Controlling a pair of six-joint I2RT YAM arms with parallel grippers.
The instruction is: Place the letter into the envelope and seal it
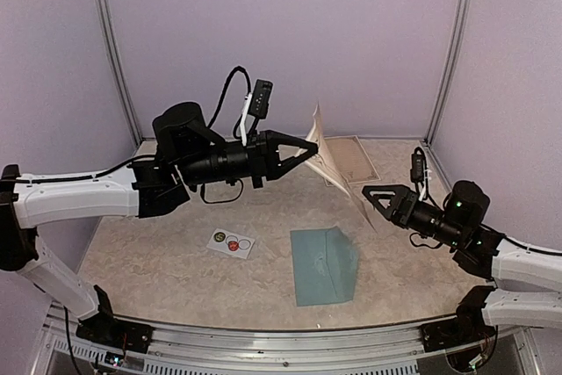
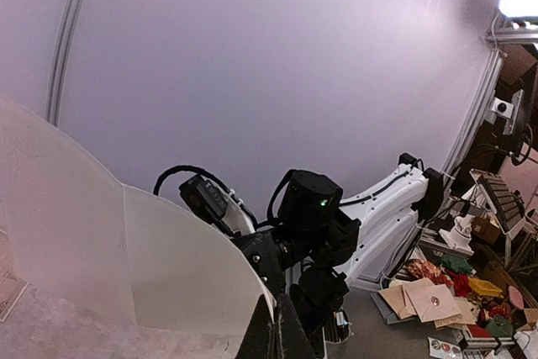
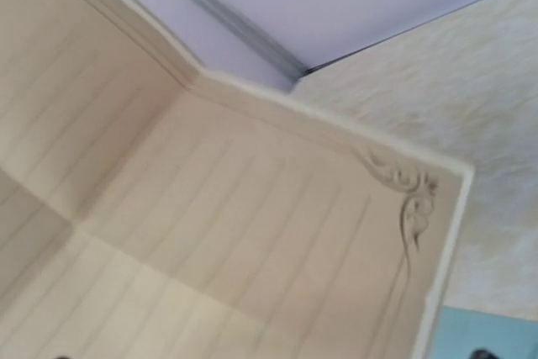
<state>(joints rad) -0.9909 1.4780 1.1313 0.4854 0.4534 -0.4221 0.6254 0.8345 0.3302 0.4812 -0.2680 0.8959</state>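
Observation:
The letter (image 1: 338, 169), a cream lined sheet with ornate corners, hangs tilted above the table's middle. My left gripper (image 1: 313, 147) is shut on its upper edge; in the left wrist view the fingertips (image 2: 271, 334) pinch the curved sheet (image 2: 126, 250). My right gripper (image 1: 365, 191) meets the sheet's lower right part, its jaws wide open. The sheet (image 3: 235, 233) fills the right wrist view and the fingertips just show at the bottom edge. The teal envelope (image 1: 323, 265) lies flat on the table below, and a corner of it shows in the right wrist view (image 3: 483, 329).
A small white card with round stickers (image 1: 233, 241) lies left of the envelope. A cream pad (image 1: 358, 158) lies at the back near the wall. Lilac walls with metal posts enclose the table on three sides.

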